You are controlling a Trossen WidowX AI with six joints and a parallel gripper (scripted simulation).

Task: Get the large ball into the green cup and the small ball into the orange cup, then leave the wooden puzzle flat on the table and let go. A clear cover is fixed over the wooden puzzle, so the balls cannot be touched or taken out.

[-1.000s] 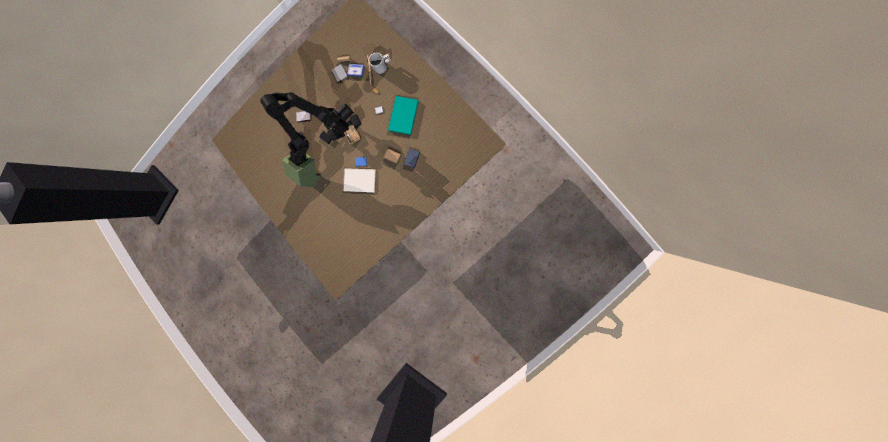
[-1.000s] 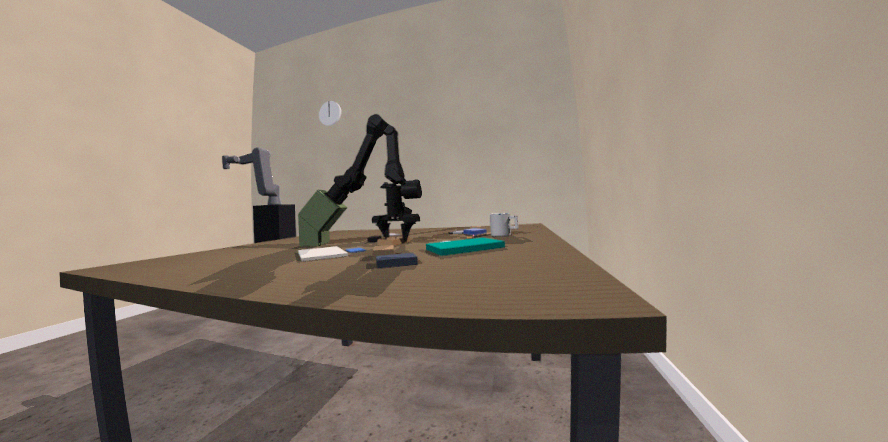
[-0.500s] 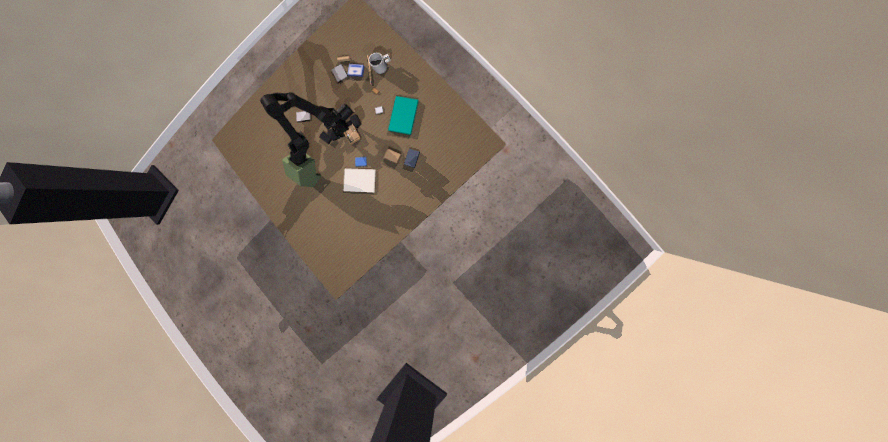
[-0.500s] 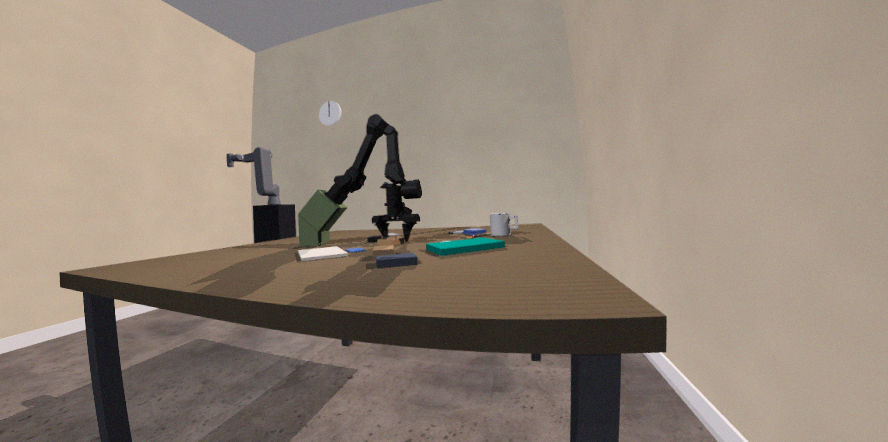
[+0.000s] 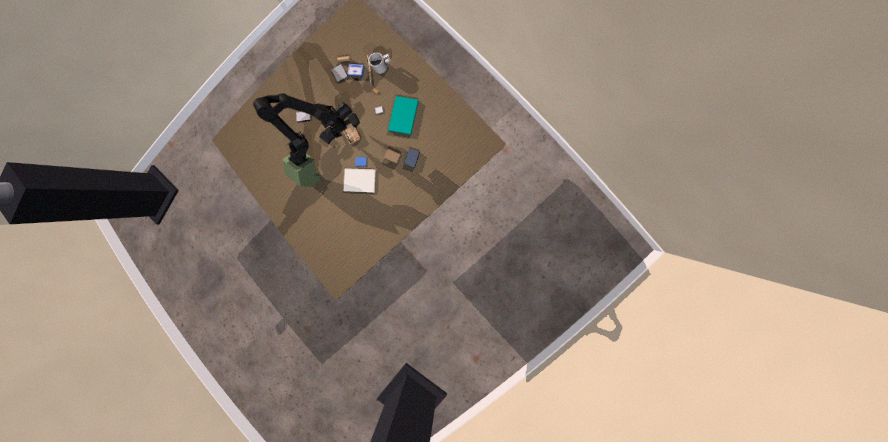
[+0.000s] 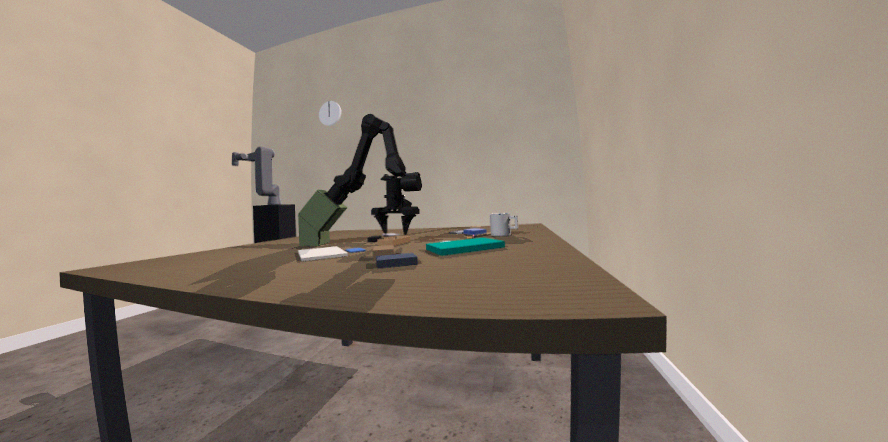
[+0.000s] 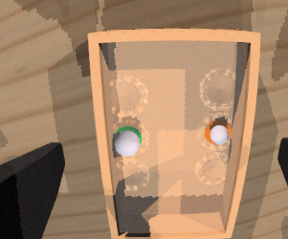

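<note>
The wooden puzzle [image 7: 173, 135] lies flat on the table under its clear cover, right below my wrist camera. The large white ball [image 7: 127, 142] sits in the green cup [image 7: 128, 132] on the left side. The small white ball [image 7: 220, 134] sits in the orange cup [image 7: 217, 127] on the right side. My gripper [image 7: 175, 152] is open wide; its dark fingers stand at the left and right edges of the wrist view, apart from the puzzle's sides. In the exterior view the gripper [image 6: 394, 219] hangs a little above the puzzle [image 6: 391, 240]. From above, the puzzle [image 5: 351, 135] lies partly hidden under the gripper.
A teal box [image 6: 464, 245] lies to the right, and a grey mug [image 6: 500, 223] behind it. A dark blue block [image 6: 396, 260] and a white pad [image 6: 321, 252] lie in front. The arm's green base [image 6: 320, 217] stands to the left.
</note>
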